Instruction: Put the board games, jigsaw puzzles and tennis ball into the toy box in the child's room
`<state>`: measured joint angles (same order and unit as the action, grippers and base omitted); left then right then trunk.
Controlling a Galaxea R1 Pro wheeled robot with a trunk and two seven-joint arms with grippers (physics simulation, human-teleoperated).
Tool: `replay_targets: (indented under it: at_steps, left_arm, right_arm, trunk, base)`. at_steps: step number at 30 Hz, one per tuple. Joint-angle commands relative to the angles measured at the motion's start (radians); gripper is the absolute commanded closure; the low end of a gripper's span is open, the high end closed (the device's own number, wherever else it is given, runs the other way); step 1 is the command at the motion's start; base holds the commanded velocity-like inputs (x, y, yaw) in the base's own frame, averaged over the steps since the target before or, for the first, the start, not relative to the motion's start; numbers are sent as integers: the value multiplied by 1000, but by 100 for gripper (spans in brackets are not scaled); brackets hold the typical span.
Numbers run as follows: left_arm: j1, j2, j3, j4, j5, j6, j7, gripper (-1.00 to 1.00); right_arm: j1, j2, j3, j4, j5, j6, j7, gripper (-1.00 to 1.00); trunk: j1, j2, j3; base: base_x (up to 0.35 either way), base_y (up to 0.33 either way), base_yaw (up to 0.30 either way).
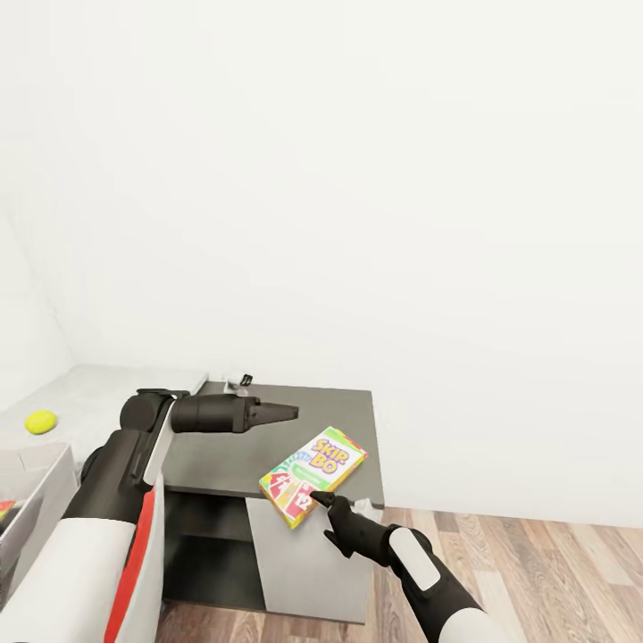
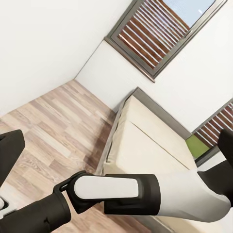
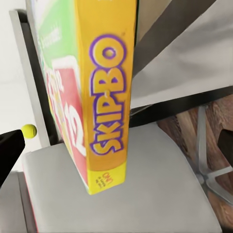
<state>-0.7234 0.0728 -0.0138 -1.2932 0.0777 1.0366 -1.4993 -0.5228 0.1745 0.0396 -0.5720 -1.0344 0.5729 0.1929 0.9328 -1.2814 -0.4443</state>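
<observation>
My right gripper [image 1: 320, 498] is open at the lower end of a yellow-green board game [image 1: 313, 471] with red marks, which lies jutting out over the front edge of the dark-grey-topped cabinet [image 1: 295, 420]. The right wrist view has the game's yellow spine [image 3: 109, 97] close up, with a dark finger [image 3: 9, 150] at the side. My left gripper [image 1: 286, 413] hovers above the cabinet top, open and holding nothing. The tennis ball [image 1: 40, 421] lies on the pale grey table [image 1: 98, 393] at the far left. A corner of the toy box [image 1: 36, 482] shows at the left edge.
A white wall stands right behind the cabinet. Small dark and white items [image 1: 237, 381] sit at the cabinet's back edge, and its white door [image 1: 304, 563] faces me. Wood-plank floor [image 1: 536, 572] lies open to the right. The bed [image 2: 145, 141] and a dark-framed window [image 2: 165, 29] are across the room.
</observation>
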Motion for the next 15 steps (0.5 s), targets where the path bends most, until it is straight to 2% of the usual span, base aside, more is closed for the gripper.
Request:
replay_targets:
  at_steps: [1,5,15]
  left_arm:
    - [-1,1,-1,0,4,11,-1,-100]
    - [-1,1,-2,0,4,11,-1,-100]
    - [-1,1,-2,0,4,11,-1,-100]
  right_arm:
    - [-1,0,0,0,1,2,2,-100]
    - [0,0,0,0,2,2,2,-100]
    - [-1,0,0,0,1,2,2,-100]
  trunk:
    - [0,-1,-1]
    - [0,-1,-1]
    - [0,-1,-1]
  base:
    - [120,166,0]
    - [93,101,0]
    - [9,20,0]
